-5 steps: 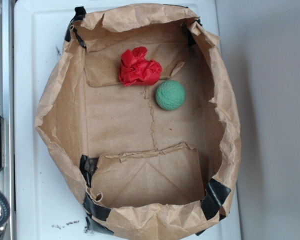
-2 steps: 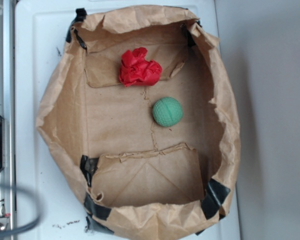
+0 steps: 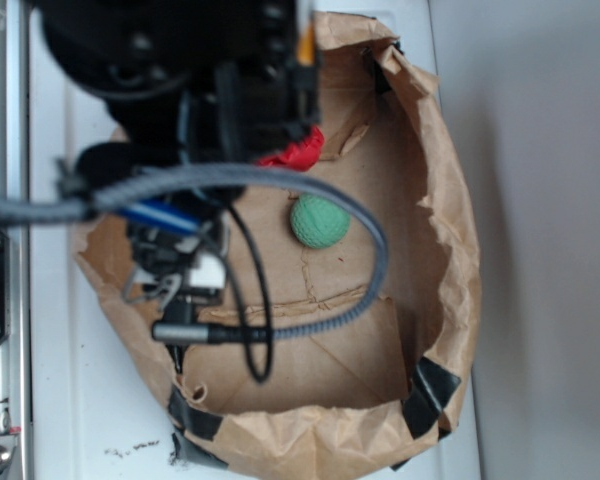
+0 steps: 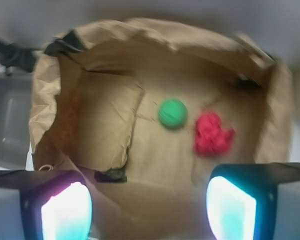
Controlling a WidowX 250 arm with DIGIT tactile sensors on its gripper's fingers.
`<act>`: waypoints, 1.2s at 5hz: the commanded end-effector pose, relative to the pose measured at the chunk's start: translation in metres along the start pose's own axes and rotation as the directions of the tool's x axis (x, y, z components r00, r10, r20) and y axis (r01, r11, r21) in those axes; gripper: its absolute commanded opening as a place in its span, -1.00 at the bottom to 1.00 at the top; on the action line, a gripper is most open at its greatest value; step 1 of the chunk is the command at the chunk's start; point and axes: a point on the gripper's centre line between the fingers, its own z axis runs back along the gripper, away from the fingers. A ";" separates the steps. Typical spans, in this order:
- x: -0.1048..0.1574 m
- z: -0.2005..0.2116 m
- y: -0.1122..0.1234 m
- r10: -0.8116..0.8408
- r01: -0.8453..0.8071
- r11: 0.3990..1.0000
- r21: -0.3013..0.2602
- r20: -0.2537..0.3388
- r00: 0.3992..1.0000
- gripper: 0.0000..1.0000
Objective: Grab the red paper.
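Observation:
The red paper (image 4: 212,134) is a crumpled wad lying on the floor of the brown paper bag (image 4: 90,115), just right of the green ball (image 4: 172,113). My gripper (image 4: 149,207) is open above the bag's near side, its two glowing pads (image 4: 65,210) wide apart with nothing between them. The red paper lies ahead of the right pad, apart from it. In the exterior view my arm (image 3: 180,100) covers the bag's upper left, and only a sliver of the red paper (image 3: 298,152) shows at its edge. The green ball (image 3: 319,221) sits just below that sliver.
The bag's crumpled walls (image 3: 450,230) stand up all round, with black tape (image 3: 430,390) at the corners. A folded flap (image 3: 320,360) lies on the bag floor. The bag rests on a white surface (image 3: 70,400). A grey cable (image 3: 360,290) loops over the bag.
My arm has swung into the exterior view over the bag's upper left, hiding most of the red paper. The green ball has rolled down and slightly left.

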 end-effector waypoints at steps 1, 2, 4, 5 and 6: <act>0.007 0.015 0.004 0.011 -0.012 1.000 0.022 0.052 0.999 1.00; 0.007 0.015 0.004 0.011 -0.012 1.000 0.022 0.052 0.999 1.00; 0.019 -0.048 0.030 -0.295 0.295 0.955 0.003 -0.036 0.955 1.00; 0.019 -0.058 0.037 -0.330 0.329 0.944 -0.028 -0.038 0.943 1.00; 0.008 -0.063 0.054 -0.309 0.307 0.951 -0.041 -0.034 0.951 1.00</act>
